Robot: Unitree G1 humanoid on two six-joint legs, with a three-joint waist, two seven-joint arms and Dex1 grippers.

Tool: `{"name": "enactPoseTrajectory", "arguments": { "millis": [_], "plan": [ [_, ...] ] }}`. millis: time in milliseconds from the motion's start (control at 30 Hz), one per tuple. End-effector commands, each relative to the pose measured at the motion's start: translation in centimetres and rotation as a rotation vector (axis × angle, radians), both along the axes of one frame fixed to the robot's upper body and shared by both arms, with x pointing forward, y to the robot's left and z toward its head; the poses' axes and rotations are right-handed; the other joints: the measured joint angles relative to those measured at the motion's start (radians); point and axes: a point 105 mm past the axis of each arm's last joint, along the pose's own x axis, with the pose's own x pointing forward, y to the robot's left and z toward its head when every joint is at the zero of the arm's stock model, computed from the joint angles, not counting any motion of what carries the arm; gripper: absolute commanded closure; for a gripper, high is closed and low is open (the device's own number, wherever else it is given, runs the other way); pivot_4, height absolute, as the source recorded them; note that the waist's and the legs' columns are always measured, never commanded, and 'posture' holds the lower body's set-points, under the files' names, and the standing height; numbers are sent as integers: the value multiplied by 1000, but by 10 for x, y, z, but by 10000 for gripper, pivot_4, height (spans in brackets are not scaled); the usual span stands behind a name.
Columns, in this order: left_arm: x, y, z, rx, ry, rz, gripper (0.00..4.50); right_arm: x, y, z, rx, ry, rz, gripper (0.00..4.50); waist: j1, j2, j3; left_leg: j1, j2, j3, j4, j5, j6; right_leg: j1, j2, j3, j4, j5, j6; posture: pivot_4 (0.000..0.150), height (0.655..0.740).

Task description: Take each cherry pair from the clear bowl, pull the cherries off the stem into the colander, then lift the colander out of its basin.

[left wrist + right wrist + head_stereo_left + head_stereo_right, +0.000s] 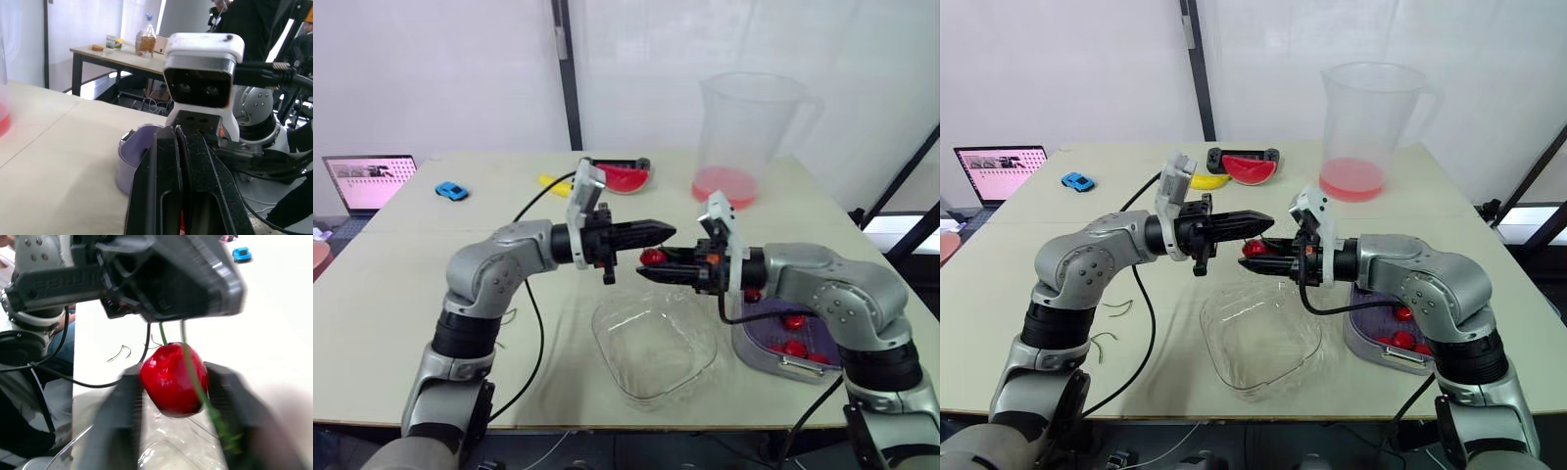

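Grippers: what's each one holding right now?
Left gripper: shut on the cherry stem.
Right gripper: shut on the cherry.

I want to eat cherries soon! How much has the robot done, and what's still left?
Nearly there. Done: red cherries lie in the colander, and the clear bowl looks empty. In hand: the left tool pinches a stem while the right tool grips one cherry above the bowl. Left: pull that cherry off, drop it in the colander, then lift the colander out of its basin.
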Motion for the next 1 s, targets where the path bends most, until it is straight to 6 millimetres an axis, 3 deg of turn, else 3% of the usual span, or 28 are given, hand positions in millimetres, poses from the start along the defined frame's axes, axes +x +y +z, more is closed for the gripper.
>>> {"name": "enactPoseTrajectory", "arguments": {
  "millis": [33,267,633,900,1000],
  "plan": [
    [-7,-1,10,-13,-42,-19,45000,-2,1,21,45,-64,10,33999,0,0,0,0,0,0,0,0,0,0,0,0,0,0,0,1500,7400],
    [-5,0,10,-13,-46,-11,45000,-3,0,14,39,-57,13,33999,1,0,0,0,0,0,0,0,0,0,0,0,0,0,0,1500,7400],
    [-3,-1,11,-19,-52,-10,45000,-5,-23,-29,-129,18,-39,33999,1,0,0,0,0,0,0,0,0,0,0,0,0,0,0,1500,7400],
    [-3,-2,12,-34,-58,-11,45000,-5,-47,-29,-177,30,-106,33999,4,0,0,0,0,0,0,0,0,0,0,0,0,0,0,1500,7400],
    [-3,-2,12,-36,-58,-11,45000,-4,-59,-14,-183,5,-135,33999,4,0,0,0,0,0,0,0,0,0,0,0,-1,0,0,1500,7400]
  ]
}}
